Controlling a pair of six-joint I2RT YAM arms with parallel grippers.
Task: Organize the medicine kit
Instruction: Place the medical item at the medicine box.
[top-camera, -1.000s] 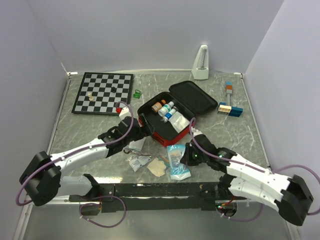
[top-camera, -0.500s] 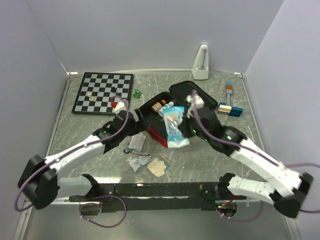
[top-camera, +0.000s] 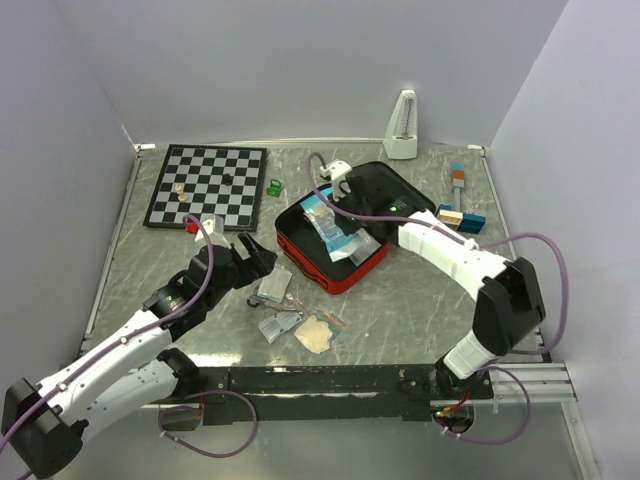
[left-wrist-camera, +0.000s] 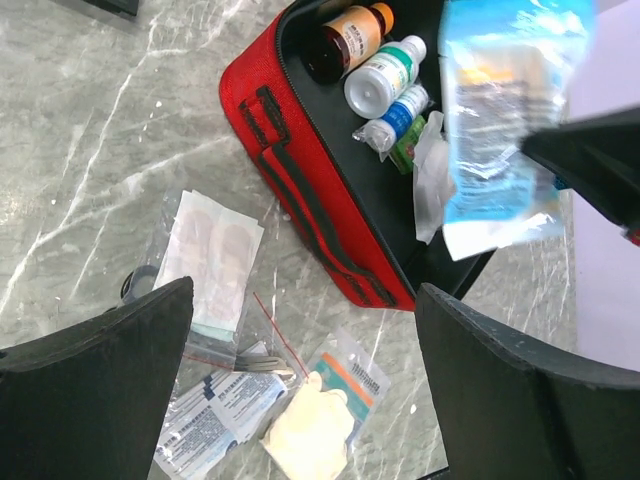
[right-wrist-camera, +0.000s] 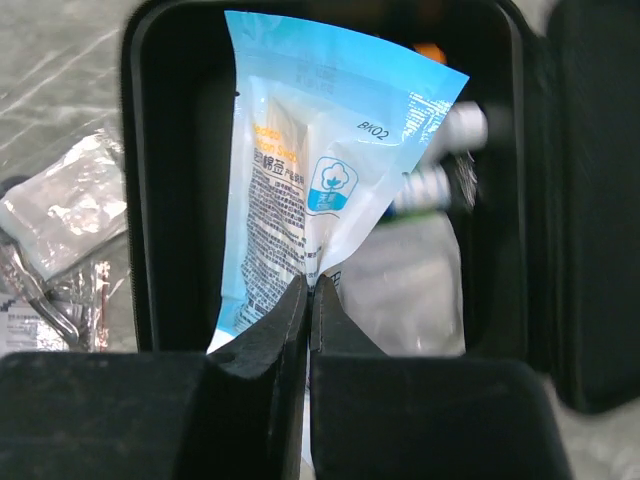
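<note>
Top external view: packing step in hand. The right gripper (right-wrist-camera: 310, 290) has its jaws pressed together, pinching a blue packet (right-wrist-camera: 320, 180) by its long side edge. It hangs the packet over the open tray of the medicine kit (top-camera: 310, 268).

The kit sits mid-table, just right of the chessboard (top-camera: 205, 185). Its lid (top-camera: 390, 190) is flipped back to the far right. Bottles (left-wrist-camera: 385, 70) lie in the tray's far-left corner, and something white and flat lies in the middle of the tray.

The left gripper (top-camera: 238, 262) has its jaws spread wide with nothing in them. It is near the kit's left end but apart from it, above the loose packets (top-camera: 295, 328) on the table (top-camera: 420, 290).

Next move, my call:
- Lower the packet flat into the free part of the tray, beside the bottles, then let go.
- Watch that the floppy packet does not drape over the red rim or knock the bottles.
- After that the loose packets near the left gripper are left to pick up, so the task looks only partly done.

Compared with a second ago:
- The right arm was low in front of the kit, with the blue packet down by the table. Half a second ago it was lifted over the kit's near edge, and now it reaches over the tray itself.
- The blue packet is gone from the table in front of the kit.
- The left arm was up against the kit's left corner and has pulled back toward the near left.
- The kit itself looks unmoved.
</note>
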